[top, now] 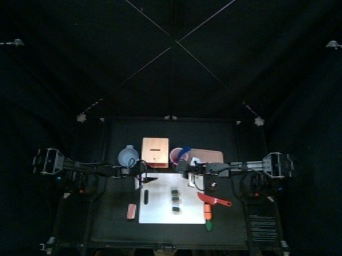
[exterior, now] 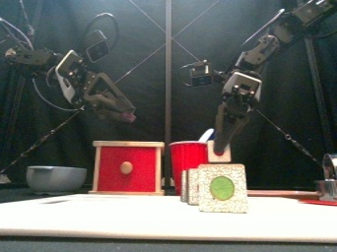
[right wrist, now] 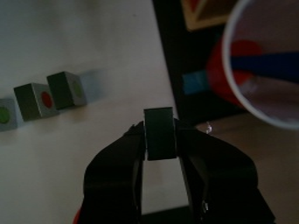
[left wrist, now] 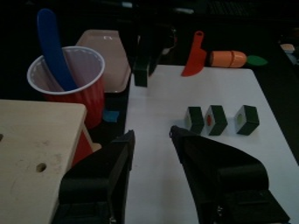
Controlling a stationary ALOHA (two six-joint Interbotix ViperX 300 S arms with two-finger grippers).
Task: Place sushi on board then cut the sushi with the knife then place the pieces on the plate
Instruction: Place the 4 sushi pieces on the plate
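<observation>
black table (top: 110,225) from above: white board (top: 158,215) carries the sushi pieces (top: 175,201), already cut apart. left wrist: left gripper (left wrist: 151,133) gapes wide and empty to one side of three of them. right wrist: right gripper (right wrist: 159,140) pinches one piece (right wrist: 159,118); the pink tray (left wrist: 103,37) waits, so plating looks barely begun.

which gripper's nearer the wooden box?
Left. Left gripper hovers above and beside the wooden box; right gripper, holding a sushi piece, is past the red cup, over the board.

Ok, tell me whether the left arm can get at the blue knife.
Probably yes: the blue knife stands up out of the red cup, uncovered, and the left tool is open nearby.
</observation>
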